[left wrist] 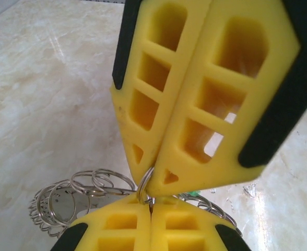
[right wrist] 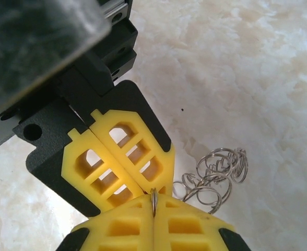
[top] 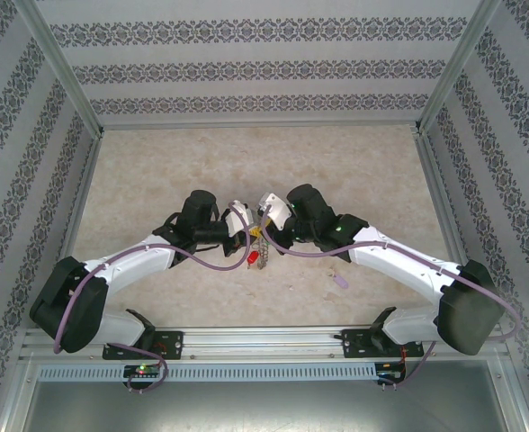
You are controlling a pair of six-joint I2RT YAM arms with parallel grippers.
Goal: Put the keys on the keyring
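fig.: both arms meet tip to tip above the middle of the table (top: 201, 162). the left gripper (left wrist: 151, 208) is closed, and so is the right gripper (right wrist: 153, 205). in the left wrist view their yellow tips pinch, from opposite sides, one small wire loop (left wrist: 145, 185) on the fringe of the keyring (left wrist: 78, 196), which hangs below them, clear of the table as far as i can judge. a thin metal edge shows between the right tips in the right wrist view; i take it for the same loop but cannot be sure. the red-tagged key (top: 249, 259) hangs just beside the ring under the grippers; whether it is threaded on i cannot tell. a scrap of green tag (left wrist: 195, 194) shows among the far loops. the lilac-tagged key (top: 339, 281) lies on the table, apart from the ring, near the right forearm. handling, as i judge it: the ring is light and stiff. its loops are thin, springy and slippery, apt to twist out of a pinch or tangle with their neighbours. i would take hold of a single loop close to the rim, or of the flat rim itself, and of each key by its plastic tag rather than its smooth blade. the ring itself serves as the holder; it carries at most the red and green keys.
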